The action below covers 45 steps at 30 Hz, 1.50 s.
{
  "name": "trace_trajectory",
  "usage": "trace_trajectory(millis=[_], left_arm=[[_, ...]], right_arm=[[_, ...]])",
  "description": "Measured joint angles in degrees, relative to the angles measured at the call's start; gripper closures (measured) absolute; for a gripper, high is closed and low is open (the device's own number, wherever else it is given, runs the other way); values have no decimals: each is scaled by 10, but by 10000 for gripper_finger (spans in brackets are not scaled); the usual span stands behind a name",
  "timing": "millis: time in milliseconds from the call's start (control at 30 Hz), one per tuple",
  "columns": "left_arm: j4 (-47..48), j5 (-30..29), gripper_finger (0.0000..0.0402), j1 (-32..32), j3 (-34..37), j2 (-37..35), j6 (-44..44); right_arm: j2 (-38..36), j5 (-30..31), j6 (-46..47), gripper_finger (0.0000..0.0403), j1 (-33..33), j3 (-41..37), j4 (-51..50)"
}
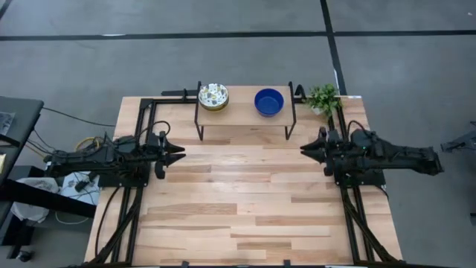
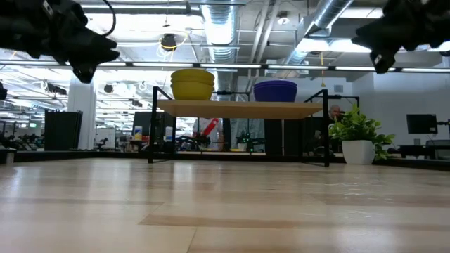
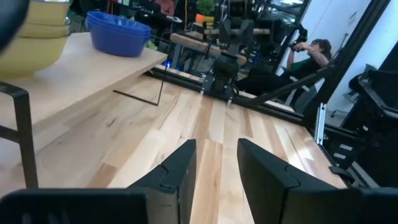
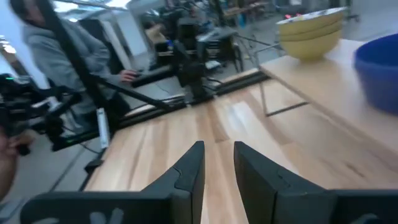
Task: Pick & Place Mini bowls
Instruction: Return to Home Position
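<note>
Two stacks of mini bowls stand on a raised wooden shelf at the table's far middle. One stack is yellow outside and floral-patterned inside, the other glossy blue. Both also show in the low view, yellow and blue. My left gripper hovers above the table's left side, in front of the shelf's left end, open and empty. My right gripper hovers at the right side, facing it, open and empty.
The shelf stands on thin black metal legs. A small potted plant stands at the far right, next to the shelf. Black rails run along the table's left, right and far edges. A person sits beyond the table's right side.
</note>
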State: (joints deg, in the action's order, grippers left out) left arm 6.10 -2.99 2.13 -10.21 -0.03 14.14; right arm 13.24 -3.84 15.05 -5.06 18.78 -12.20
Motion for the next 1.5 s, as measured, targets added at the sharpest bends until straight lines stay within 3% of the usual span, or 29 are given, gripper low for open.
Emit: trace_trajectory(millis=[300,567,800,1100,1500], left_arm=[[-97,0,286,0,72,0,3],[-101,0,286,0,99,0,16],[-103,-13,286,-7,99,1,-6],[-103,-17,286,-7,99,2,-6],[-105,-17,286,-7,99,2,-6]], right_arm=[[-83,22,-40,328,51,-74,29],[-132,24,-96,328,103,-131,47],[-131,39,-106,328,128,-166,85],[-129,38,-52,328,138,-167,87],[-129,38,-50,328,138,-167,86]])
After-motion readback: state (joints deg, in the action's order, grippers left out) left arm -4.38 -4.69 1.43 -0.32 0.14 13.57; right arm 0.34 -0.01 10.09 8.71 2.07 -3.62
